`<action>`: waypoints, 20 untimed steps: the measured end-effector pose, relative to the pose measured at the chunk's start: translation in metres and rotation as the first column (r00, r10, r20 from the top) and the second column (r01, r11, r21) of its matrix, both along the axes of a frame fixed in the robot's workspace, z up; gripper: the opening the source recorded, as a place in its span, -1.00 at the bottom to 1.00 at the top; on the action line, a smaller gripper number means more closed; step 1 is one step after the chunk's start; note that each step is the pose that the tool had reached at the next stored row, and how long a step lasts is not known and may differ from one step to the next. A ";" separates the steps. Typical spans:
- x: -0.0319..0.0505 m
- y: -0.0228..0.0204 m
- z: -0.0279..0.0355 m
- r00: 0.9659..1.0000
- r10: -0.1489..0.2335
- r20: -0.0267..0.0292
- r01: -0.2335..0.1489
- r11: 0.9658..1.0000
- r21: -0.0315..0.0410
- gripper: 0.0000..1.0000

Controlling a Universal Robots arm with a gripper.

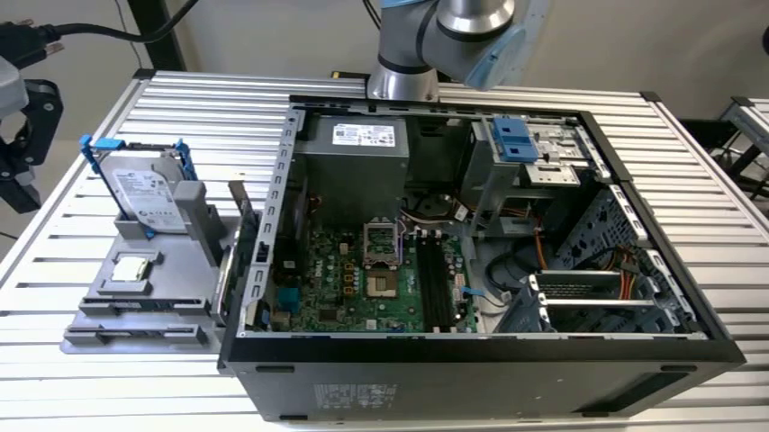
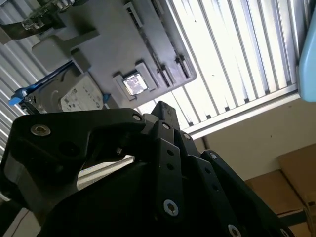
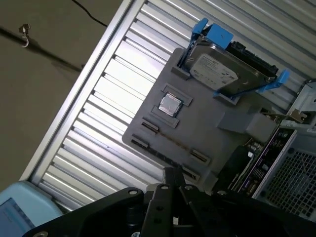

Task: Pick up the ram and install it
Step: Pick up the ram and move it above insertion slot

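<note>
- The gripper (image 3: 173, 174) hovered with its fingers closed on nothing; the pick-up was not yet made.
- The ram (image 1: 142, 306) sat in the grey tray (image 1: 121, 320), below the fingertips and clear of them; the motherboard's black slots (image 1: 435, 270), well apart from them, stood empty.

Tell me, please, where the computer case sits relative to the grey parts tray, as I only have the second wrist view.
Observer: The open black computer case lies on the slatted metal table, close beside the grey plastic parts tray, at the exterior view's right of it.
Operator: Thank you. Is the board inside exposed?
Observer: Yes, the green motherboard faces up, with long black memory slots beside its square processor socket.
Operator: And where is the ram?
Observer: The long, thin, dark ram stick sits in the tray's end holder, farthest from the silver hard drive in its blue bracket.
</note>
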State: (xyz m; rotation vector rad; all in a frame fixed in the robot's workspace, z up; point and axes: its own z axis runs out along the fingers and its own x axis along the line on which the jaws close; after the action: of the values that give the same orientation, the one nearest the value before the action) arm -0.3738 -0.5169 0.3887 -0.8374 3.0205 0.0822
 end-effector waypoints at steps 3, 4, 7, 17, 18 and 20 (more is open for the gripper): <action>0.0000 0.0000 0.0000 1.000 0.024 0.000 -0.024 1.000 0.000 -1.00; 0.0000 0.0000 0.0000 0.999 0.032 0.000 -0.032 0.999 0.000 -1.00; 0.0000 0.0000 0.0000 0.998 0.055 0.000 -0.055 0.998 0.000 -1.00; 0.0000 0.0000 0.0000 0.991 0.135 0.000 -0.135 0.991 0.000 -1.00; 0.0000 0.0000 0.0000 0.990 0.143 0.000 -0.143 0.990 0.000 -1.00; 0.0000 0.0000 0.0000 0.987 0.158 0.000 -0.158 0.987 0.000 -1.00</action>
State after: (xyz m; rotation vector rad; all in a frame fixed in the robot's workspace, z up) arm -0.3738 -0.5169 0.3887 -1.0761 2.9484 0.0827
